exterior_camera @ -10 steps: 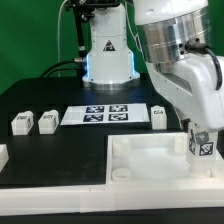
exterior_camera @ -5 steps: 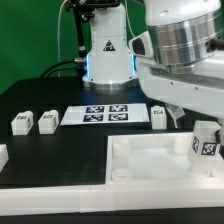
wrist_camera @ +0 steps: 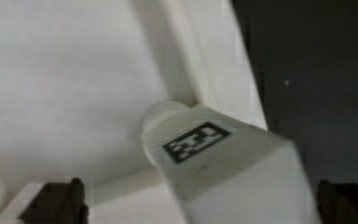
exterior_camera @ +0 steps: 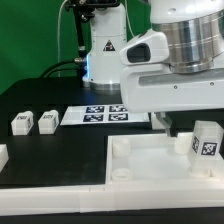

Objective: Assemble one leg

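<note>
Leg (wrist_camera: 213, 152), right of centre within spread tool (wrist_camera: 202, 202), ungripped

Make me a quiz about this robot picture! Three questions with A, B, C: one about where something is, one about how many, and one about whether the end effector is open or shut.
1. Where is the tagged leg at the exterior view's right?
A in a red bowl
B on the big white panel
C on a chair

2. How many legs sit side by side on the black table at the exterior view's left?
A two
B five
C none

3. How is the end effector?
A shut on a leg
B open
C shut on a screwdriver

Answers:
1 B: the tagged leg rests on the panel, near its front right corner.
2 A: just two small white posts sit there.
3 B: in the wrist view its fingertips stand far apart and grip nothing.
</note>
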### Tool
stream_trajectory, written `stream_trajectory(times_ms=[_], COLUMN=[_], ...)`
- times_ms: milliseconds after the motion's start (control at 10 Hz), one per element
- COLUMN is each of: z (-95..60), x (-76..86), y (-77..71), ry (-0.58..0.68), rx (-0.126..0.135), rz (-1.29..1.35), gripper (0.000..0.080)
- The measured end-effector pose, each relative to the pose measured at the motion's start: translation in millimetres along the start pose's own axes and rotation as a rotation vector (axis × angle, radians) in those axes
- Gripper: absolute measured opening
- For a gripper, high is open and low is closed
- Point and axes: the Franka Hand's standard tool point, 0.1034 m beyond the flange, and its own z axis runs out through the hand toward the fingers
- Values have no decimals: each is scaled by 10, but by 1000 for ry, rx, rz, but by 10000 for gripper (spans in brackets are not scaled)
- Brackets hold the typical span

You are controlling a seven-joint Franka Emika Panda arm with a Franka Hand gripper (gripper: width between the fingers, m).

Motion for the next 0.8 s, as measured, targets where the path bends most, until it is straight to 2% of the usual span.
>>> stream_trajectory(times_ms=[300,400,500,600,800], z=[2,3,4,6,9], x=[-5,-8,-13,-16,-18], y=[-18,-26,-44,-41,-40], ry=[-1,-2,-5,-8,-11], rx=[4,8,16,18,20], rz=[49,95,211,324,472], gripper=[618,434,434,300,300])
